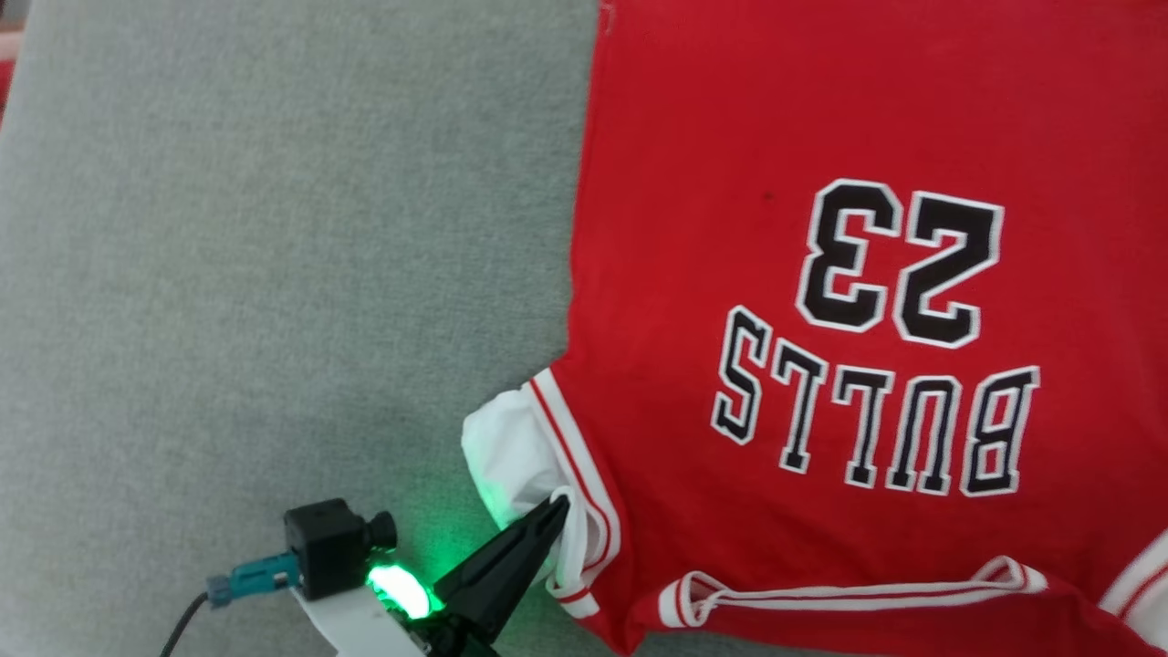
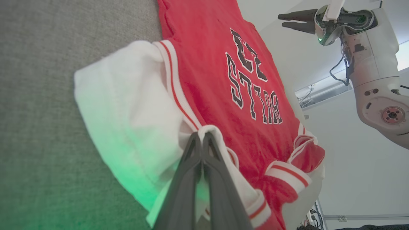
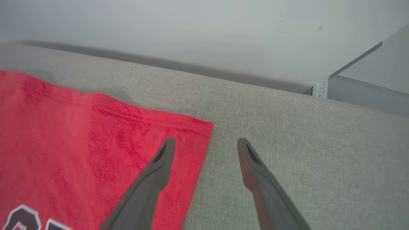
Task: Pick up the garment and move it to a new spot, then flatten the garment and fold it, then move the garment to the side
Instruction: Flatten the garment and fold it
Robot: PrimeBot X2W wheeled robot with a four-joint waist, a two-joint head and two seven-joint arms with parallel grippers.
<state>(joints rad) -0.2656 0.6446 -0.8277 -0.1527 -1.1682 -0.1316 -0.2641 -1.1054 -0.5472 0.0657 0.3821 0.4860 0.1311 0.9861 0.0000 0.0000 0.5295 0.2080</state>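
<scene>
Room: a pale wall [image 3: 204,32] rises beyond the far edge of the surface in the right wrist view, with a grey ledge at 3 o'clock.
Surface: the grey surface [image 1: 274,228] is a woven cloth-like top. In the head view its bare part lies from 7 to 12 o'clock.
Garment: the garment [image 1: 730,182] lies spread flat on the surface, from 12 to 5 o'clock in the head view.
Lettering: black, white-outlined "BULLS 23" [image 1: 876,365], upside down in the head view.
Right gripper: the right gripper [image 3: 206,142] is spread wide over a hem corner, one finger above red cloth and the other above grey.
Left gripper: the left gripper [image 1: 558,502], at 6 o'clock in the head view, is pinched tight on a fold of the white sleeve [image 1: 511,447], beside the striped trim.
Light: a green glow [image 1: 401,589] at the left wrist tints the sleeve and the surface.
</scene>
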